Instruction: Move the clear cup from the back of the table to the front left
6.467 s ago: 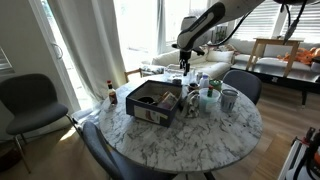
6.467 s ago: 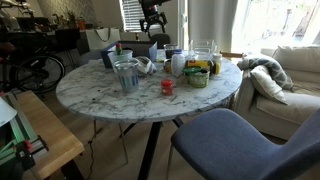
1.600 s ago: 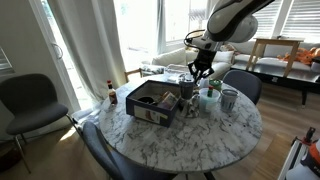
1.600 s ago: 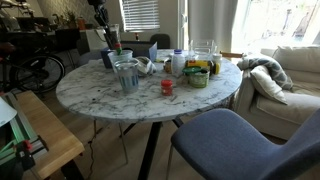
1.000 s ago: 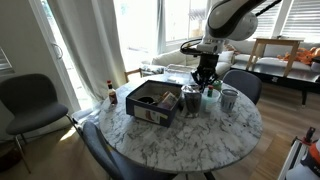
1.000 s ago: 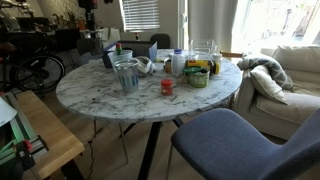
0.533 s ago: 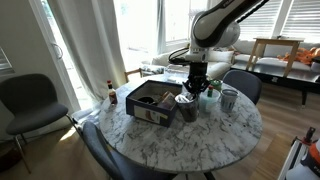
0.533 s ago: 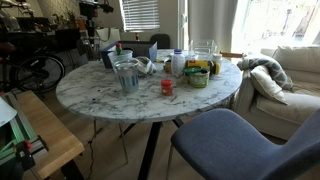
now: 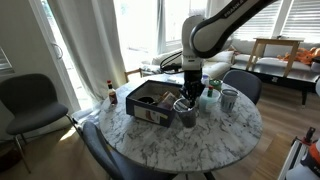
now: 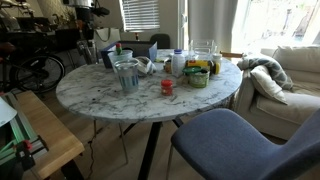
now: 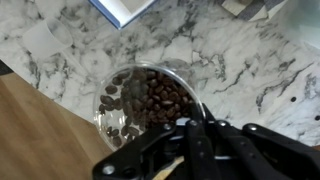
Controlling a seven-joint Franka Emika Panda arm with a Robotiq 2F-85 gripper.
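Claw [image 9: 188, 98] clamped on rim of clear cup [image 11: 140, 100], brown bits inside, just beside dark box [image 9: 152, 102] on marble bench [image 9: 215, 142].

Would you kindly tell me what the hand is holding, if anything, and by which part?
The hand appears to hold the clear cup, pinched at its rim.

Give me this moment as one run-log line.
tool: shut on clear cup at rim | cup: beside dark box, over table | resting or lifted: cannot tell
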